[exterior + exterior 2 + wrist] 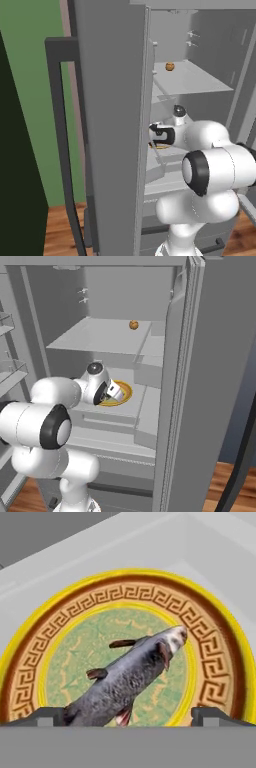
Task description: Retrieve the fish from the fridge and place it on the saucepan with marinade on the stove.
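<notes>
Claw open wide above fish on plate; no writing readable

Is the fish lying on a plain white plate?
No, the fish lies on a round plate with a yellow rim, brown patterned band and green centre.

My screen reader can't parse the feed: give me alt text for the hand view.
A dark grey fish lies diagonally on a round yellow plate with a brown key-pattern band, head toward the upper right. The open gripper hovers over it, one fingertip either side of the tail end. The plate rests on a white fridge shelf.
</notes>
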